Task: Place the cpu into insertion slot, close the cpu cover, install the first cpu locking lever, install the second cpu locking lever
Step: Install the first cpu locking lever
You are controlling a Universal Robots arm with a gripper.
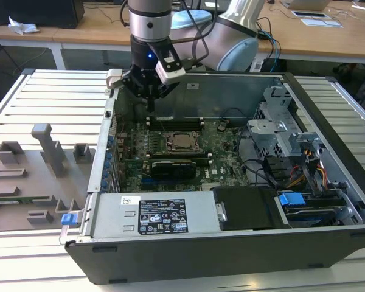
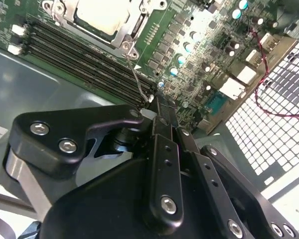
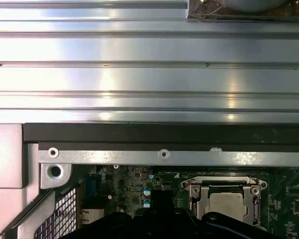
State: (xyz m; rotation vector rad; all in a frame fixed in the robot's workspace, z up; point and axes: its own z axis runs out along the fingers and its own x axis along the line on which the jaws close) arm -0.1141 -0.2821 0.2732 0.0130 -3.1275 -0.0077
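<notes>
The cpu (image 2: 100, 14) shows its pale metal top (image 3: 228, 203) in the insertion slot (image 1: 182, 141) on the green board. The silver cpu cover (image 2: 132, 30) lies flat around it, framing it through its window (image 3: 224, 183). A thin wire locking lever (image 2: 138, 74) slants away from the socket corner across the memory slots. Its hooked end is right at the tips of my gripper (image 2: 157, 102). The black fingers (image 2: 162, 124) are pressed together; I cannot tell whether the wire is pinched between them. In the exterior view my gripper (image 1: 151, 104) points down behind the socket, near the case's rear wall.
Long black memory slots (image 2: 84, 55) run beside the socket. A black card (image 1: 176, 167) lies in front of it, a power supply (image 1: 152, 216) nearer still. A drive cage (image 1: 280, 134) and cables fill the exterior view's right. The perforated case wall (image 2: 284, 114) is close by.
</notes>
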